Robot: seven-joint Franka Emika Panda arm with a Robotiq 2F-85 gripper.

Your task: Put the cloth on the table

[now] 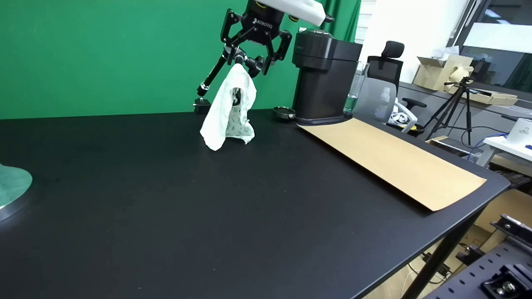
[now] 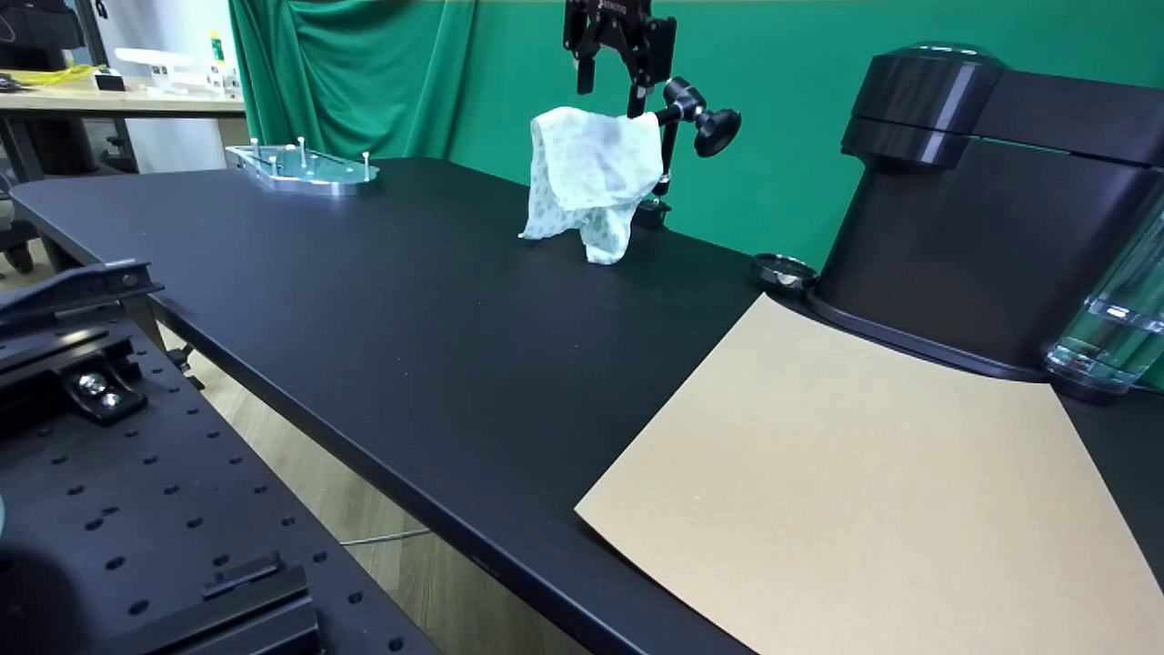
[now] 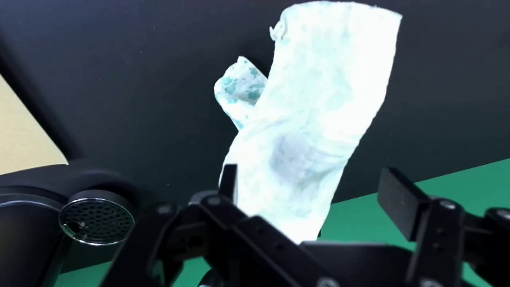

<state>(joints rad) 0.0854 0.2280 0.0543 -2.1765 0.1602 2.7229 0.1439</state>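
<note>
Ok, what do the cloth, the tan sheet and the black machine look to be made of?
The cloth: apparently soft fabric, matte; it drapes in loose folds.
The tan sheet: probably heavy paper or thin card, matte; one edge lifts slightly.
The black machine: likely plastic, glossy up top, where bright streaks show; painted metal is possible.

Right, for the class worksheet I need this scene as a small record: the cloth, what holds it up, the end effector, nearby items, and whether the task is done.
item: white cloth with green markings
held up by: black jointed stand, cloth draped over it
table: black; whether the cloth's lower corners touch it cannot be told
end effector: open, at the cloth's top; contact unclear
machine: black, with clear tank
next to machine: brown sheet; round tray with holes
task done: no, cloth hangs on the stand, not laid on the table
</note>
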